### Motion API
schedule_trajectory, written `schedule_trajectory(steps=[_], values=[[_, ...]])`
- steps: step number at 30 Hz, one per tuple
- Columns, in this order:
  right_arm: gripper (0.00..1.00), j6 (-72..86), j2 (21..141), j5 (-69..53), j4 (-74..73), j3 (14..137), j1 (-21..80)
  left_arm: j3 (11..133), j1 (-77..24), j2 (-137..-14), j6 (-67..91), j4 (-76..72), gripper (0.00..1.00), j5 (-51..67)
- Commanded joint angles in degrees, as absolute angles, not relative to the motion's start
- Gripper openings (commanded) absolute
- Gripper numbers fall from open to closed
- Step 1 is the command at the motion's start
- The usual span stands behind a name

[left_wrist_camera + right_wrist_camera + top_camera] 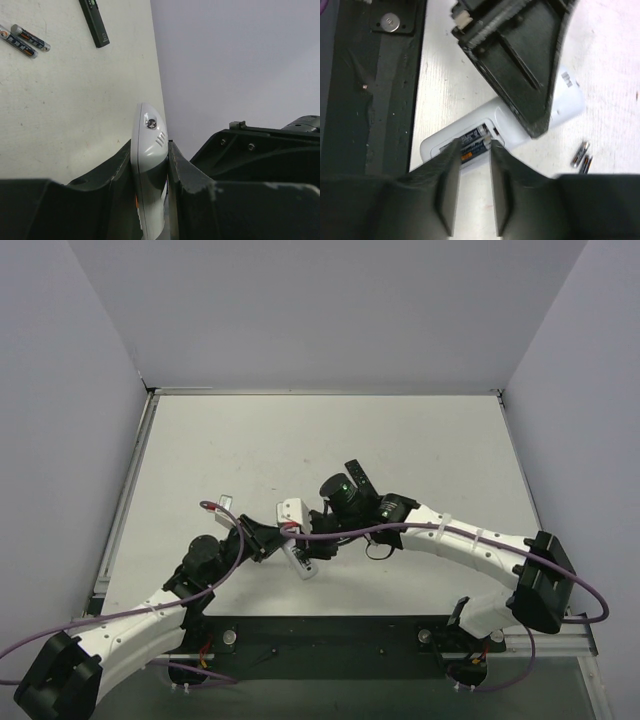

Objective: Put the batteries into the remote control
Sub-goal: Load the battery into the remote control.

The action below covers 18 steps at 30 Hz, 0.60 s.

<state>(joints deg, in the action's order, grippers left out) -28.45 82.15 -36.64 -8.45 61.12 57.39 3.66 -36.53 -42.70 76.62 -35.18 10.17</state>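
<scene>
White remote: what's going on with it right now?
The left gripper has its jaws shut on the white remote, whose battery compartment is open. The right gripper is at that compartment, its jaws either side of a battery sitting in it. Whether it is gripping the cell isn't clear. Two more batteries lie on the table beside the remote.

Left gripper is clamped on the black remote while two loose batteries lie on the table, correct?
Not quite: the left gripper is clamped on the white remote; the black remote lies free on the table. The left wrist view shows it, with the two loose batteries there too.
</scene>
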Motion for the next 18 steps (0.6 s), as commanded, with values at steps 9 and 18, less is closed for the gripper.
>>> schedule_trajectory(steps=[9,18], values=[[0.59,-0.63,68.21,-17.32,-16.43,57.66,48.97,4.75,-30.85,-43.24,66.01,-39.10,0.00,12.82],[0.72,12.47,67.85,-23.89,-16.44,54.49,45.18,3.60,-27.33,-42.80,66.88,-44.38,0.00,17.49]])
